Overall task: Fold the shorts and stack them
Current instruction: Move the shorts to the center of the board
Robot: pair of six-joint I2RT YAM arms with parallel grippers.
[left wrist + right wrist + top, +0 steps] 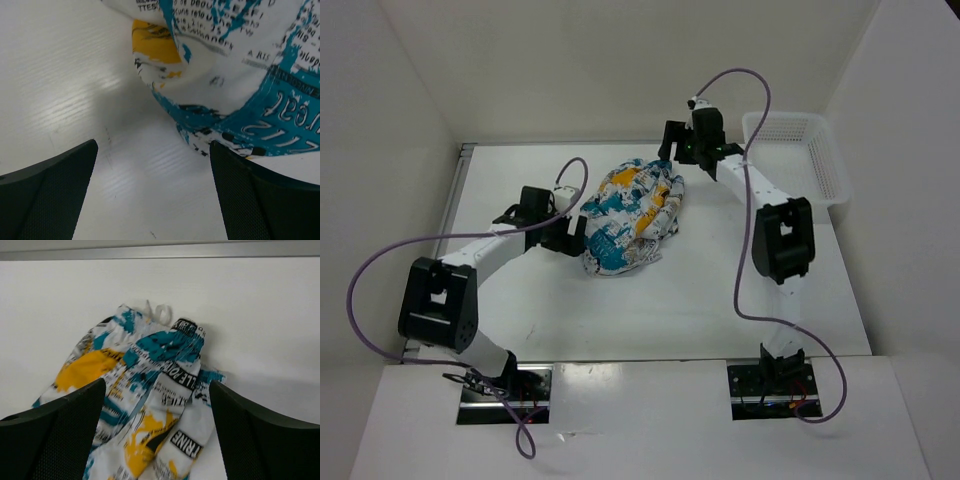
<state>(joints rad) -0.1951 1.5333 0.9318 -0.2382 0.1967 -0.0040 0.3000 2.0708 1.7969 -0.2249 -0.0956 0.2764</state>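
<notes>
Currently: both jaws open, shorts (632,218) bunched up

Shorts lie crumpled on the white surface (700,300). Left arm (485,250) reaches in low from the left, jaws spread wide and empty, just beside the heap's left edge. Right arm (745,178) stretches to the far edge, jaws wide, empty, over the cloth.

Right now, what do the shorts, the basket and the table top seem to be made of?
The shorts: thin, soft fabric, matte, lying crumpled in loose folds. The basket: probably stiff white plastic, its walls an open mesh. The table top: a smooth white board, perhaps laminate or plastic, with a faint sheen and fine ridges in the left wrist view.
</notes>
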